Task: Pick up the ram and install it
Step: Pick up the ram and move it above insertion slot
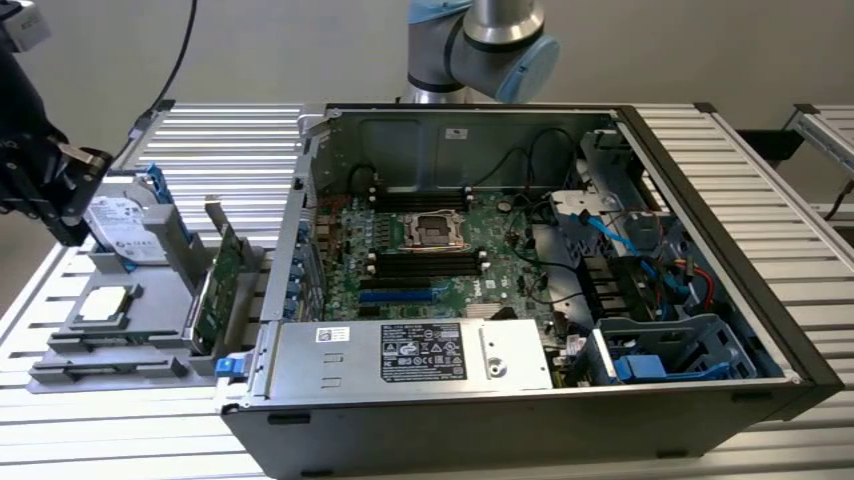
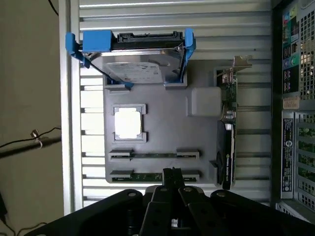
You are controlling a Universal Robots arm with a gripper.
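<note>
Two ram sticks lie edge-up in the holders of a grey tray (image 2: 162,130): one thin stick (image 2: 152,155) and one nearer stick (image 2: 142,176) with green showing. In the exterior view the tray (image 1: 147,300) lies at the left of the open computer case (image 1: 534,300), with the ram holders (image 1: 114,357) at its near end. My gripper (image 2: 172,173) hangs above the tray, shut with nothing held. In the exterior view the gripper (image 1: 64,215) is high at the far left, above the hard drive.
The tray also holds a hard drive in a blue caddy (image 2: 135,61), a silver processor (image 2: 128,123) and an upright green expansion card (image 2: 227,128). Inside the case, the motherboard (image 1: 414,255) has black memory slots (image 1: 424,263) beside the processor socket. A slatted metal table (image 1: 200,150) surrounds everything.
</note>
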